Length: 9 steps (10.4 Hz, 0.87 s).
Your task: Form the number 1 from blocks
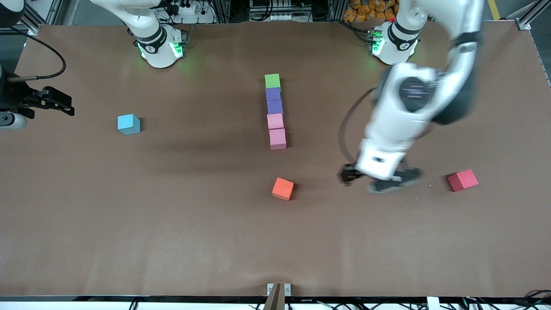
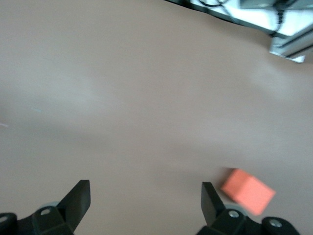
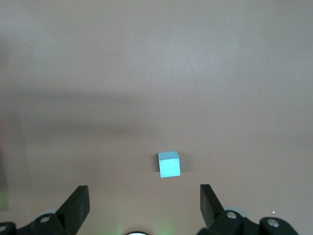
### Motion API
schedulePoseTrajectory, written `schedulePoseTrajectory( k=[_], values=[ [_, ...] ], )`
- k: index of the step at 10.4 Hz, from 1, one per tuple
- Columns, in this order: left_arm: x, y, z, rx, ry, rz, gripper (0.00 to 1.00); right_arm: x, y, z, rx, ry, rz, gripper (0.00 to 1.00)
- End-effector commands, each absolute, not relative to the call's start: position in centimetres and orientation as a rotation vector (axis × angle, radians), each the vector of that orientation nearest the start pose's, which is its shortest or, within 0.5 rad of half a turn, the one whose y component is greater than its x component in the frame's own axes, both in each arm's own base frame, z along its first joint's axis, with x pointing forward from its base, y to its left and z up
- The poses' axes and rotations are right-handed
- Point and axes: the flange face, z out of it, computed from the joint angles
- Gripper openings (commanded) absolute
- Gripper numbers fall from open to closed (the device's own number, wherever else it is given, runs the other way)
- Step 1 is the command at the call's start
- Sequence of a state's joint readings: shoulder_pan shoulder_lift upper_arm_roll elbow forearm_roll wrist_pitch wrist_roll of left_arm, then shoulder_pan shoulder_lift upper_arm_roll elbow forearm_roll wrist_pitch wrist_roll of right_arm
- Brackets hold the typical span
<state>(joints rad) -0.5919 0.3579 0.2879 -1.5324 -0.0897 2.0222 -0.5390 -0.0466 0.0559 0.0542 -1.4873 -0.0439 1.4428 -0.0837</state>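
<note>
Five blocks form a straight line mid-table: a green block (image 1: 272, 80) farthest from the front camera, then a purple block (image 1: 273, 94), a second purple block (image 1: 274, 106), a light pink block (image 1: 275, 121) and another light pink block (image 1: 277, 138) nearest. My left gripper (image 1: 379, 180) hangs open and empty over bare table between the orange and red cubes; its fingers (image 2: 78, 198) stand wide apart. My right gripper (image 1: 47, 103) waits open at the right arm's end of the table, with nothing between its fingers (image 3: 77, 203).
An orange cube (image 1: 283, 188) (image 2: 247, 191) lies nearer the front camera than the line. A red cube (image 1: 463, 180) sits toward the left arm's end. A light-blue cube (image 1: 128, 124) (image 3: 168, 164) sits toward the right arm's end.
</note>
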Motion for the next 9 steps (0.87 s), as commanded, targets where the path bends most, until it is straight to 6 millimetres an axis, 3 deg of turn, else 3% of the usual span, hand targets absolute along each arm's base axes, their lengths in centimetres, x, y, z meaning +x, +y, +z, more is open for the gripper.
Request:
schedulePoseTrajectory(
  k=[1,2,3,5,8,9],
  values=[
    [62.6,-12.7,52.3,-3.195,-0.232,-0.129,1.0,56.0,-0.3,62.7,-3.19,-0.138,0.157,1.0],
    [61.9,-8.5,54.2,-3.194,-0.229,-0.099,1.0,56.0,-0.3,62.7,-3.19,-0.138,0.157,1.0],
    [61.2,-5.9,55.2,-3.182,-0.237,-0.062,1.0,56.0,-0.4,62.7,-3.199,-0.137,0.158,1.0],
    [59.5,-2.7,57.3,-3.082,-0.25,-0.028,1.0,56.0,-0.3,62.7,-3.198,-0.135,0.161,1.0],
    [56.3,-1.8,61.0,-3.077,-0.268,0.018,1.0,56.3,-0.2,62.6,-3.19,-0.137,0.14,1.0],
    [55.2,-2.4,62.4,-3.083,-0.249,0.009,1.0,56.4,-0.3,62.7,-3.194,-0.135,0.116,1.0]
  ],
)
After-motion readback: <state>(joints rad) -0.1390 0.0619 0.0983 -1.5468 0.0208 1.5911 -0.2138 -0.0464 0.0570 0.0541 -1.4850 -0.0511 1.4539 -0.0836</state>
